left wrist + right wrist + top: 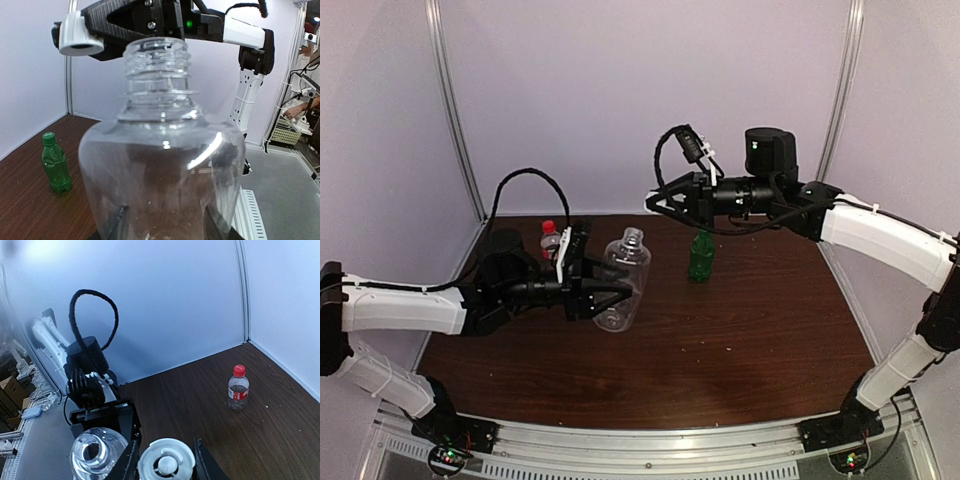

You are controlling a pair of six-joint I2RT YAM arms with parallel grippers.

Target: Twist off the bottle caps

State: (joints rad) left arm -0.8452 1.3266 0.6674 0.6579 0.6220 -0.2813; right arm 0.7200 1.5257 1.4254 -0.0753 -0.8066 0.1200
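The right gripper (165,466) pinches the white cap (80,39) just above and beside the open threaded neck of the clear bottle (625,262). The left gripper (618,296) clamps that bottle's body. The green bottle (700,257) stands capped nearby.

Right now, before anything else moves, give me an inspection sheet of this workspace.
Surface: brown wood table, no spills seen.
Job's things: clear bottle with its neck open; red-capped bottle and green bottle upright, capped; white cap off.
Clutter: nothing seen.
Grippers: left gripper shut on the clear bottle; right gripper shut on the white cap, clear of the neck.
Cables: a black cable loops over each wrist.
Surroundings: pale enclosure walls, metal corner posts.
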